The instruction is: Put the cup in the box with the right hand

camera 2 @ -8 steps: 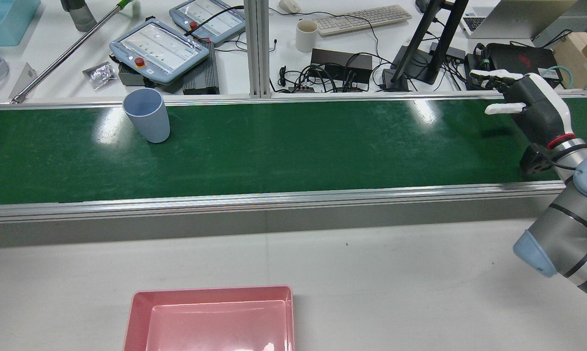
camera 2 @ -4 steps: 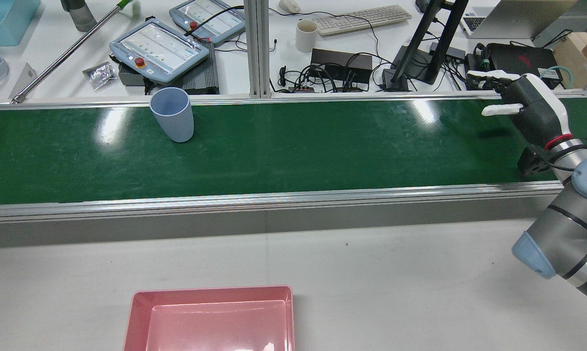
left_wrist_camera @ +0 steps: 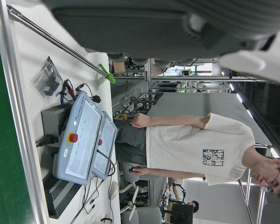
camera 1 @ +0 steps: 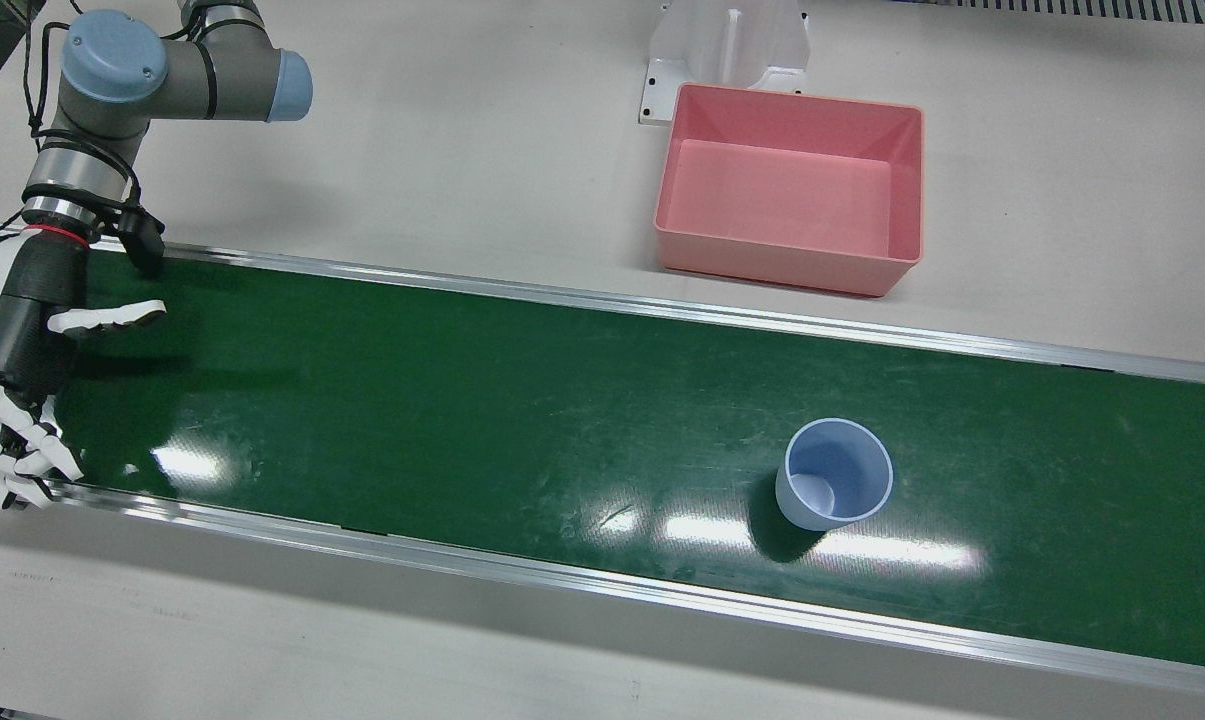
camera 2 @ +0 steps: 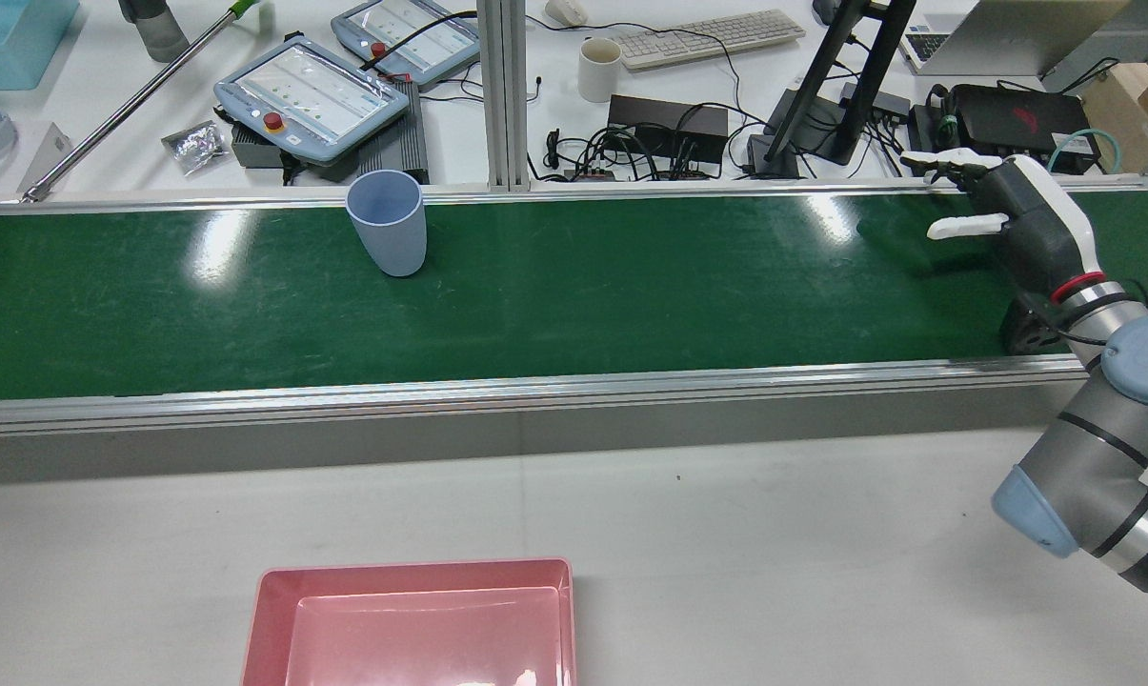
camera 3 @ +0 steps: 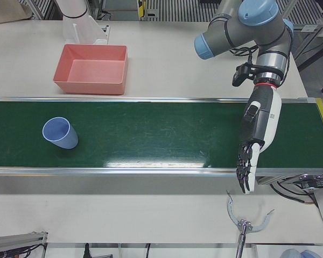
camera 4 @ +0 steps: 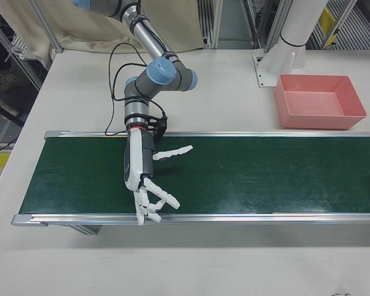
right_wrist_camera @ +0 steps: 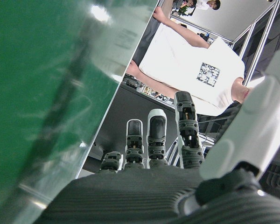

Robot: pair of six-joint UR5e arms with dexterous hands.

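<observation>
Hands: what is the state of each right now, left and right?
Left hand: open, fingers extended, holding nothing.
Right hand: open, fingers spread, holding nothing; the cup stands apart from it on the belt.

The rear view's lower edge cuts off the pink box (camera 2: 412,619); the left-front view shows the left hand.

The cup (camera 2: 388,222) stands upright on the belt (camera 2: 574,295), well apart from the box (camera 2: 412,624) on the table (camera 2: 774,543).

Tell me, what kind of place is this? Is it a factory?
More likely a robot lab or test station. A robot arm with a hand waits over a green conveyor belt, and the desk behind holds control tablets and a keyboard.
</observation>
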